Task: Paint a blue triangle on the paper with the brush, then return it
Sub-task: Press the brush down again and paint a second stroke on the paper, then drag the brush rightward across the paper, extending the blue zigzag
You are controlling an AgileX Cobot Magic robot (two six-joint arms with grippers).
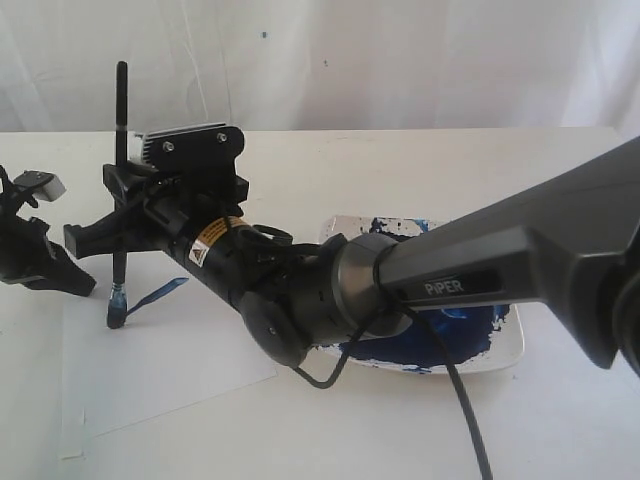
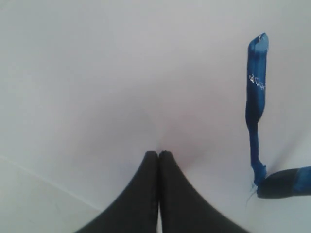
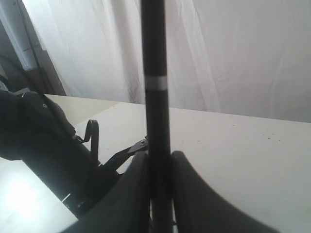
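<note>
The right gripper point(image 1: 112, 210) reaches across above the plain white rectangular paper sheet point(image 1: 170, 375), which lies flat on the white tabletop point(image 1: 400, 160). Its black fingers point(image 3: 133, 194) are narrow and clamp the long thin black-handled paintbrush point(image 1: 121, 100) on both sides of the handle. The paintbrush stands nearly upright over the paper, and its blue-stained bristle tip point(image 1: 116, 305) touches the sheet near the far edge. In the right wrist view the handle point(image 3: 155, 73) runs up between the two fingers and shows a pale band.

A narrow blue paint stroke point(image 1: 160, 292) lies on the paper and begins at the bristle tip. In the left wrist view this stroke point(image 2: 256, 97) is one long streak, darker in the middle, and it ends at the wet tip point(image 2: 286, 182). Only this one line of paint is on the sheet.

The left gripper point(image 1: 80, 283) hangs just over the paper's edge, beside the brush tip. Its two fingers point(image 2: 141, 194) are pressed together and hold nothing.

A white square plate point(image 1: 505, 360) with dark blue paint point(image 1: 470, 335) sits on the tabletop beyond the paper's opposite edge, partly hidden by the right arm.
</note>
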